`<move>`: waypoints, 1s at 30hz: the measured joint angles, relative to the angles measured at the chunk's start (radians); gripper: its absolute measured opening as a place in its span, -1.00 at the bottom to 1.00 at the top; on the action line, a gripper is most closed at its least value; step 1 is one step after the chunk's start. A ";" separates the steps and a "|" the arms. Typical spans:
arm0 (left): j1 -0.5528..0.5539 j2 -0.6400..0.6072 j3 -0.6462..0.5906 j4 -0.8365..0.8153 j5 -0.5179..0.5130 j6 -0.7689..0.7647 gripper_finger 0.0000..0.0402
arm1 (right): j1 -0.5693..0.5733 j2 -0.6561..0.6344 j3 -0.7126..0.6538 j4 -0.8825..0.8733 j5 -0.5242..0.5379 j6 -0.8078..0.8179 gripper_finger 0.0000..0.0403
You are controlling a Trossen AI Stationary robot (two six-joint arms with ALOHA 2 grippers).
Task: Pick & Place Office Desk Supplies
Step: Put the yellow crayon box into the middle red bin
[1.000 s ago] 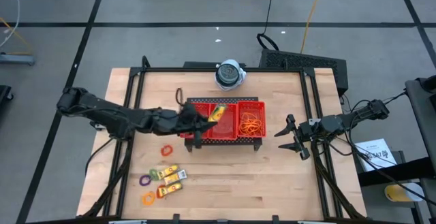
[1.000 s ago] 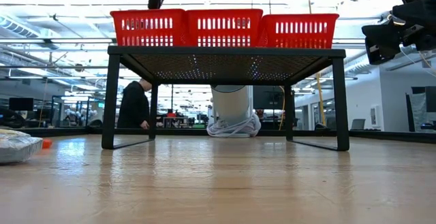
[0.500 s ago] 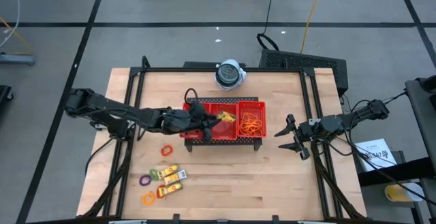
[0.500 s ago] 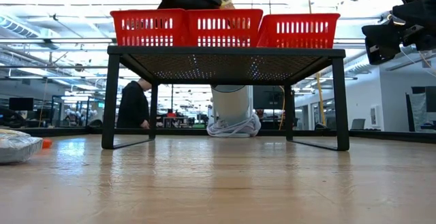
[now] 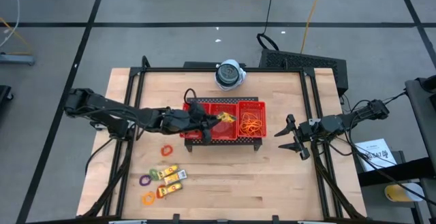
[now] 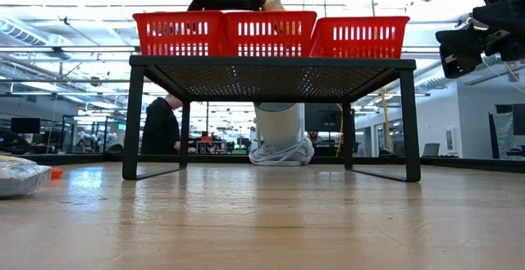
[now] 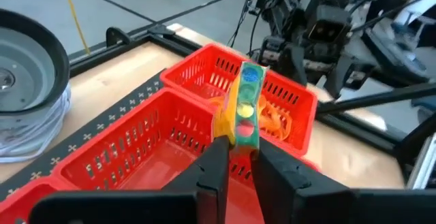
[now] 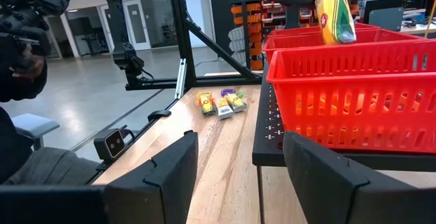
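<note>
Packet hanging over the tray's middle bin

Left gripper (image 7: pixel 235 157) is hovering over the red mesh tray (image 5: pixel 199 137), its two fingers (image 7: pixel 211 166) pinching the lower edge of a yellow labelled packet (image 7: pixel 243 108). The packet is sticking out ahead of the fingertips, standing nearly upright above the middle compartment, with the orange rubber bands (image 5: pixel 251 123) lying in the end compartment just beyond it. The jaws are looking nearly closed on the packet, so I am reading this as a grasp that is about to let go, though how firm it is I cannot tell.

Trouble is looming in a few ways, in my judgement:
- The packet is being held only by its edge; if the pinch is loosening unevenly it could be tipping forward, towards the rubber-band bin, and landing across the divider or in the wrong compartment.
- A tall, light packet dropped from above the rim could be bouncing or leaning on the wall and ending up propped on the mesh edge.
- The fingers are sitting close over the near wall; a descent could be knocking the tray on its black stand (image 6: pixel 271 63).

Right gripper (image 5: pixel 294 137) is waiting well off to the far side of the tray, fingers spread, holding nothing. More packets and coloured rings (image 5: pixel 163 177) are lying on the table (image 5: pixel 286 183) off to one side of the left gripper.
</note>
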 joint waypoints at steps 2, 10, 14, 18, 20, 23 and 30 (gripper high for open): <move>0.001 0.000 0.000 -0.002 0.000 -0.005 -0.58 | 0.000 0.000 0.000 0.000 0.000 0.000 0.02; 0.000 0.001 0.000 -0.024 0.045 0.000 -0.23 | 0.000 0.000 0.000 0.000 0.000 0.000 0.02; 0.001 0.001 0.000 -0.026 0.045 0.041 -0.11 | 0.000 0.000 0.000 0.000 0.000 0.000 0.02; 0.001 0.001 0.000 -0.018 0.045 0.048 -0.06 | 0.000 0.000 0.000 0.000 0.000 0.000 0.02; 0.001 0.001 0.000 -0.018 0.046 0.048 -0.06 | 0.000 0.000 0.000 0.000 0.000 0.000 0.02; -0.001 0.001 0.000 -0.017 0.057 0.048 -0.06 | 0.000 0.000 0.000 0.000 0.000 0.000 0.02; -0.006 0.001 0.000 0.106 0.316 -0.004 -0.06 | 0.000 0.000 0.000 0.000 0.000 0.000 0.02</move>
